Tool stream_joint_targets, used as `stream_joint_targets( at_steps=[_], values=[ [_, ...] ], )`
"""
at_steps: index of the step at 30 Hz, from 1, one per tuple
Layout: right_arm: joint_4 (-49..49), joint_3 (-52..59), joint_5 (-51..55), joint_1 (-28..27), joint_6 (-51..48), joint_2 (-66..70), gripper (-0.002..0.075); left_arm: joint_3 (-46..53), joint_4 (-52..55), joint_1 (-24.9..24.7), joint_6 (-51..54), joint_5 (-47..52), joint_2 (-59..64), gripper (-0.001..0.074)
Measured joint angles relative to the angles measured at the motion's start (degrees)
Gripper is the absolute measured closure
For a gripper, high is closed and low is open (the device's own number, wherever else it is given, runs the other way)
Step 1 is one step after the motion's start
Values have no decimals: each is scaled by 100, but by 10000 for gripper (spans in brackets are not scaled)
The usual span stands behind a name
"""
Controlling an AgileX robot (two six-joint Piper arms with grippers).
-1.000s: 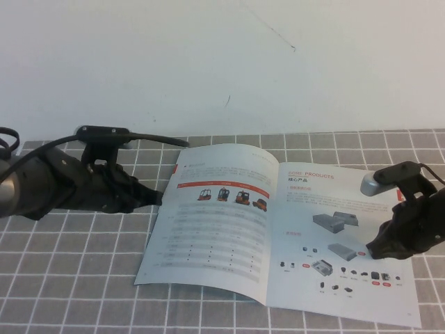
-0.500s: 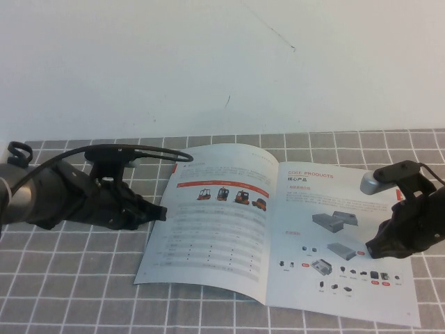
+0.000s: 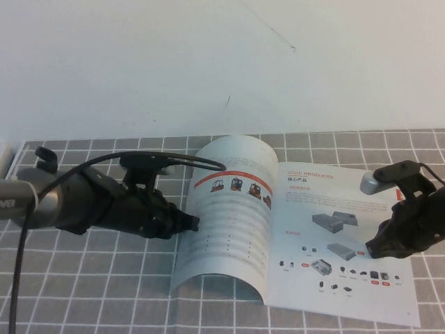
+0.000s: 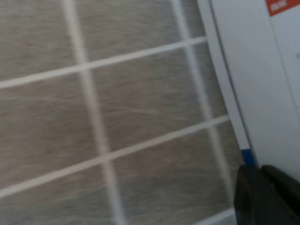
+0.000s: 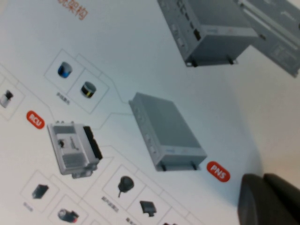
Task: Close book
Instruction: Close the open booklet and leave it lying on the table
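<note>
Folding the left page [image 3: 229, 209] is in hand, its edge over the closed left gripper [image 3: 191, 224]; closed right gripper [image 3: 373, 250], pressed on right page [image 3: 327, 202], must be cleared

Left arm [image 3: 76, 204] lies low, near horizontal, reaching from left edge of table [image 3: 69, 292] toward centre; left gripper [image 3: 186, 224] at its tip, close to surface. Right arm [image 3: 421, 216] slopes down near right edge, right gripper [image 3: 374, 249] low, pointing inward.

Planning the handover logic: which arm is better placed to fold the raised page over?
Left. The left gripper sits at the outer edge of the curled-up left page, ready to push it over. The right gripper sits over the flat right page, likely pinning it.
</note>
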Motion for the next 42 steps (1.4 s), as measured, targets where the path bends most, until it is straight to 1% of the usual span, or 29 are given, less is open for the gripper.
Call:
stream_joint_targets(
  at_steps=[2,5,8,12,16,19,21,24,25,26,28,31,33,35,37,41,42],
  values=[
    [0,0,0,0,0,0,727,0,-279,-102,226,73,9,739],
    [0,0,0,0,0,0,727,-73,-766,-215,632,481,34,739],
    [0,-36,34,0,0,0,727,-336,-1373,-266,1113,1170,46,739],
    [-220,-285,337,0,0,52,727,-899,-2331,-266,1626,2225,46,739],
    [-573,-799,845,12,339,19,727,-1463,-2673,-279,1752,3282,46,739],
    [-1327,-1276,1383,22,905,-196,727,-1739,-2737,-279,1752,3663,46,739],
    [-2252,-1643,1767,24,1475,-407,727,-1812,-2736,-269,1752,3635,3,739],
    [-3323,-2189,2266,34,2234,-742,727,-1821,-2720,-202,1752,3442,-173,739],
    [-3500,-2321,2377,34,2330,-841,728,-1821,-2696,-166,1752,3376,-246,739],
    [-3644,-2472,2489,34,2413,-966,728,-1821,-2623,-124,1752,3287,-348,739],
    [-3502,-2677,2670,23,2450,-1177,727,-1821,-2407,-46,1752,3108,-563,739],
    [-2795,-2746,2780,23,2132,-1409,728,-1821,-1756,44,1677,2703,-1016,739],
    [-2500,-2683,2794,33,2011,-1438,727,-1821,-1025,73,1363,2396,-1439,739],
    [-2463,-2611,2808,33,1987,-1438,727,-1821,-172,82,969,2207,-1921,739],
    [-2611,-2580,2858,33,2006,-1463,727,-1821,549,82,639,2175,-2376,739],
    [-3277,-2571,3001,33,2306,-1774,727,-1821,2309,82,-296,2195,-3249,739],
    [-3547,-2571,3070,33,2453,-2022,727,-1808,2726,82,-596,2195,-3446,739]
  ],
)
